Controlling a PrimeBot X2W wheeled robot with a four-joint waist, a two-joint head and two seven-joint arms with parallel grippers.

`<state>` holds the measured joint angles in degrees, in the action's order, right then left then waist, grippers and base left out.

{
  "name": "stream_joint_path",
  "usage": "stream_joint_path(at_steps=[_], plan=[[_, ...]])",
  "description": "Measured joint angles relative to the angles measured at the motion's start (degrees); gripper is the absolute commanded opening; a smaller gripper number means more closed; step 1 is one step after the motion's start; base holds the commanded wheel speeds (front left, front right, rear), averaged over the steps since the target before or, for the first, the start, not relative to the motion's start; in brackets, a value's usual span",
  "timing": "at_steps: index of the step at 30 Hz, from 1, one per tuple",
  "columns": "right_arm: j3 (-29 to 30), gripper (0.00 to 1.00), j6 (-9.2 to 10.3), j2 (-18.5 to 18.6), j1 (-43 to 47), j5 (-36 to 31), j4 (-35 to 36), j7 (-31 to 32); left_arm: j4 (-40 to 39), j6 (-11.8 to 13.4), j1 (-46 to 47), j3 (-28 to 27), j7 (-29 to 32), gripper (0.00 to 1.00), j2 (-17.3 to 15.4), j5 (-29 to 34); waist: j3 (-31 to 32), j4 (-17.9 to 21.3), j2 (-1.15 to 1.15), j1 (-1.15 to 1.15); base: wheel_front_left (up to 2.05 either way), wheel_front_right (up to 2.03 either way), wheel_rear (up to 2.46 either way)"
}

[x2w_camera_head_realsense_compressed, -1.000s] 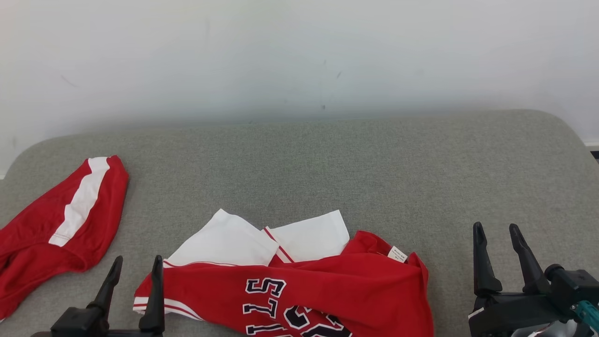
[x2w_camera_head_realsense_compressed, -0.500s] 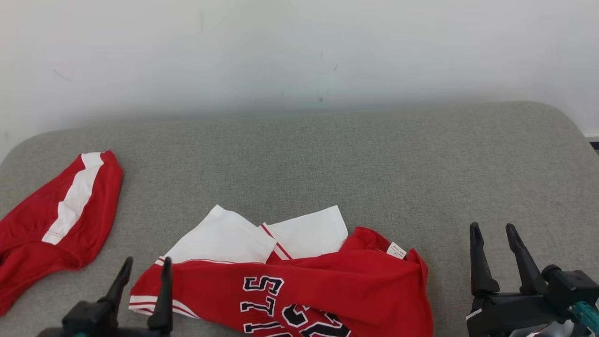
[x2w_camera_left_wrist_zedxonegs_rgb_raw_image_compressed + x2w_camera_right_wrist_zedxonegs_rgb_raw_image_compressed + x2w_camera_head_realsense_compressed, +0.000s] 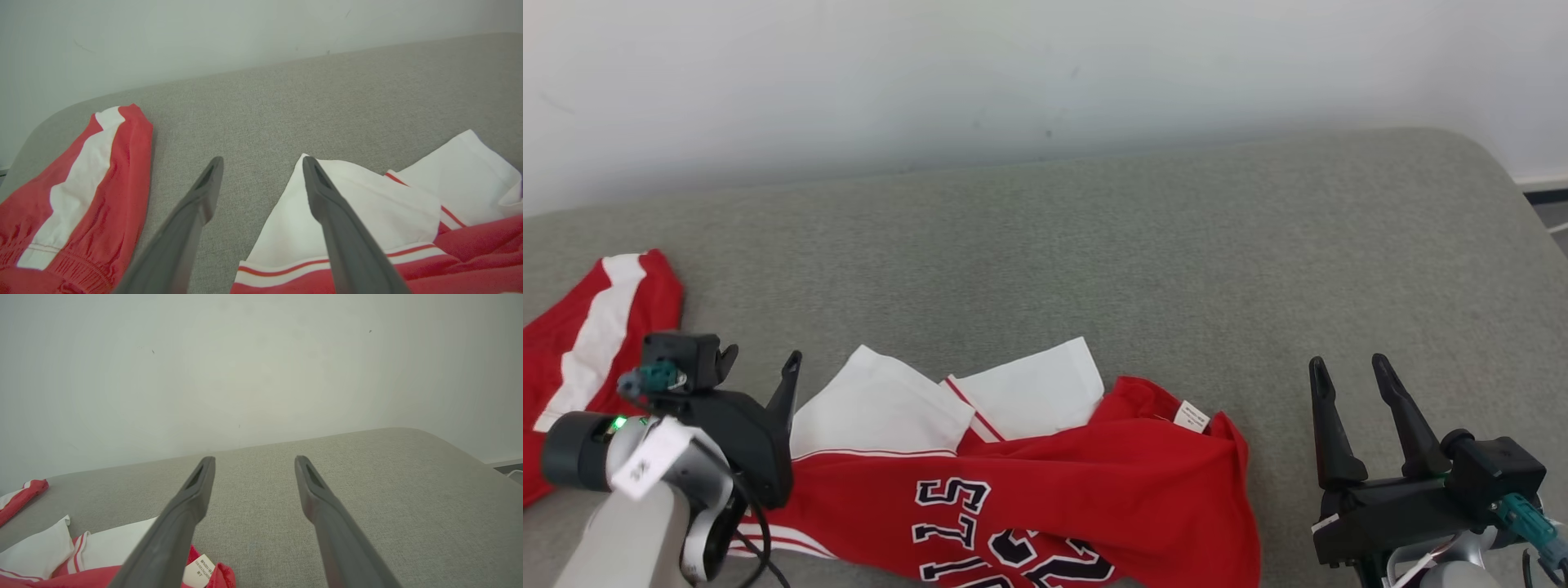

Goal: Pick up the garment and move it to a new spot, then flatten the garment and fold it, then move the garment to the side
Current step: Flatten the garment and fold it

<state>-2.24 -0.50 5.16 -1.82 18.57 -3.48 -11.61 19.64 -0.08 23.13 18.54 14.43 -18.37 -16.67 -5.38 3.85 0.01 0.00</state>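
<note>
Garment: we see a red jersey (image 3: 1054, 490) (image 3: 392, 212) (image 3: 102, 547) with white sleeves and dark lettering, lying rumpled on the near middle of the grey padded bench (image 3: 1094, 245); a white label (image 3: 1191, 416) (image 3: 198, 571) shows at its collar.
Left tool: the left tool (image 3: 760, 359) (image 3: 262, 163) has its fingers spread wide and nothing between them.
Left tool position: we find it at the jersey's left edge. In the left wrist view one finger lies over the white sleeve and the other over bare bench.
Left tool contact: neither finger touches the cloth.
Right tool: the right tool (image 3: 1347, 363) (image 3: 254, 461) is also fully spread and empty. It hangs over bare bench to the right of the jersey, apart from it.
Other cloth: we see a second red piece with a white stripe (image 3: 596, 343) (image 3: 90, 192) (image 3: 20, 494) at the bench's far left, apart from the jersey.
Backdrop: a pale wall (image 3: 1045, 73) stands behind the bench.
</note>
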Motion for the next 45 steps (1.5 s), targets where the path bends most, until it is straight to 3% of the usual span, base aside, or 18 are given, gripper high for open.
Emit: stream_joint_path(at_steps=[8, 16, 26, 45], plan=[[-1.0, 1.0, -0.59, 0.2, -1.3, -0.6, -0.5, 0.5, 9.4, -1.5, 5.5, 0.4, 11.7, 1.0, -0.3, -2.1, -2.0, 4.7, 0.0, 0.0, 0.0, 0.0, 0.0], [-0.7, 1.0, -0.85, 0.5, -2.1, -0.6, -1.3, 0.5, 14.3, -2.5, 10.4, 1.1, 18.3, 1.0, -0.6, -2.1, -3.8, 8.6, 0.0, 0.0, 0.0, 0.0, 0.0], [-1.6, 1.0, -1.03, 0.5, -2.2, -0.8, -2.0, 0.5, 18.5, -3.3, 11.5, 2.1, 21.3, 1.0, 0.2, -2.1, -4.0, 8.9, 0.0, 0.0, 0.0, 0.0, 0.0], [-2.4, 1.0, -1.54, 0.4, -2.4, -1.0, -2.1, 0.5, 21.4, -3.0, 14.9, 1.0, 21.3, 1.0, 0.6, -2.6, -6.4, 9.8, 0.0, 0.0, 0.0, 0.0, 0.0]])
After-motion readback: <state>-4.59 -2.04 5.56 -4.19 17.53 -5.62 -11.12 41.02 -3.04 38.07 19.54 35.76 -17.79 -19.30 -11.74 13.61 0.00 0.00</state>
